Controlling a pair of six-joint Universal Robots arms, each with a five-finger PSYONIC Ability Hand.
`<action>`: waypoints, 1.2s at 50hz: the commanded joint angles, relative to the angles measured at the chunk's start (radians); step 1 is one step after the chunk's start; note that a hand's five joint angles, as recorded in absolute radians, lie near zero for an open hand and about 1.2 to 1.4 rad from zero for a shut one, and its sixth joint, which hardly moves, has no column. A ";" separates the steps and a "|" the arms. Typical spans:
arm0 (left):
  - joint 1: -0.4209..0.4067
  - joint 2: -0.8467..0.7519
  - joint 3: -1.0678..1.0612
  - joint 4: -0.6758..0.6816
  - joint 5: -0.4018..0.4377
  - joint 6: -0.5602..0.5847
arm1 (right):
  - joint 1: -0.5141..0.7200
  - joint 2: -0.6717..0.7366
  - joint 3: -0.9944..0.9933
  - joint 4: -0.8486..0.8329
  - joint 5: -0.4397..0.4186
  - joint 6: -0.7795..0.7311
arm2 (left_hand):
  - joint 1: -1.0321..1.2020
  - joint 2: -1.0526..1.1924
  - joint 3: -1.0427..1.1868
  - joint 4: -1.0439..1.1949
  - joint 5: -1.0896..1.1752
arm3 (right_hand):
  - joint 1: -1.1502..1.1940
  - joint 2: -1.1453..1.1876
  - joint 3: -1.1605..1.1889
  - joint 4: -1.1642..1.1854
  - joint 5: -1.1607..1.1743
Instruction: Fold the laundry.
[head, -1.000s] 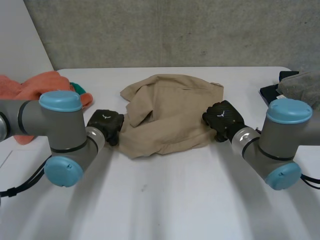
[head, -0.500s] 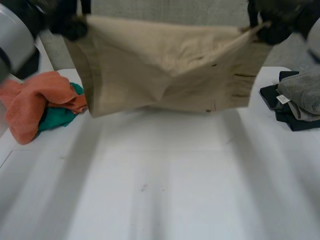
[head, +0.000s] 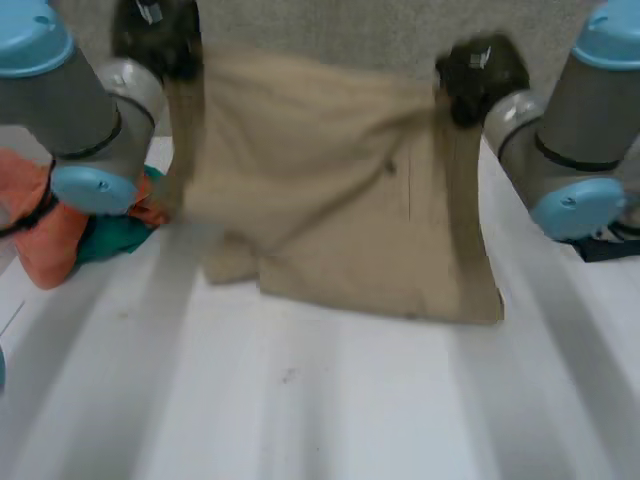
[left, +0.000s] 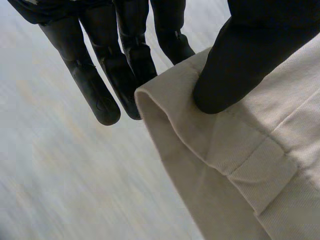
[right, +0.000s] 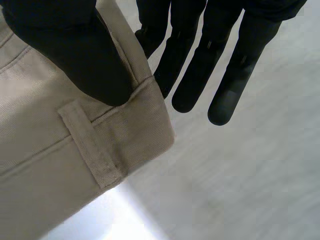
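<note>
Beige trousers (head: 340, 190) hang stretched between my two hands above the white table (head: 300, 400), their lower edge touching it. My left hand (head: 155, 30) pinches the top left corner of the waistband. In the left wrist view its thumb (left: 240, 65) presses the beige cloth (left: 240, 165) against the fingers (left: 90, 85). My right hand (head: 478, 72) holds the top right corner. In the right wrist view its thumb (right: 75, 55) clamps the waistband (right: 60, 150) by a belt loop (right: 92, 145) against the fingers (right: 185, 80).
An orange cloth (head: 40, 220) over a green one (head: 115, 235) lies at the table's left, behind my left arm. A dark folded garment (head: 612, 245) sits at the right edge, by my right arm.
The trousers lay crumpled on the table a second ago. Both hands lifted them by the waistband, then came lower and nearer, so the lower edge now rests on the table.
</note>
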 joint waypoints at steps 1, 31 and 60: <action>0.041 0.134 -0.005 0.504 0.027 -0.178 | 0.002 -0.115 0.033 -0.586 0.039 0.149 | 0.236 0.198 0.202 0.196 0.215 | 0.279 0.220 0.205 0.198 0.218; 0.030 0.177 -0.844 0.212 0.093 -0.030 | 0.010 0.095 0.452 -0.263 -0.111 -0.134 | 0.236 0.198 0.202 0.196 0.215 | 0.279 0.220 0.205 0.198 0.218; -0.109 0.659 -1.030 -0.660 0.132 0.340 | -0.104 -0.491 0.929 0.494 -0.200 -0.531 | 0.236 0.198 0.202 0.196 0.215 | 0.279 0.220 0.205 0.198 0.218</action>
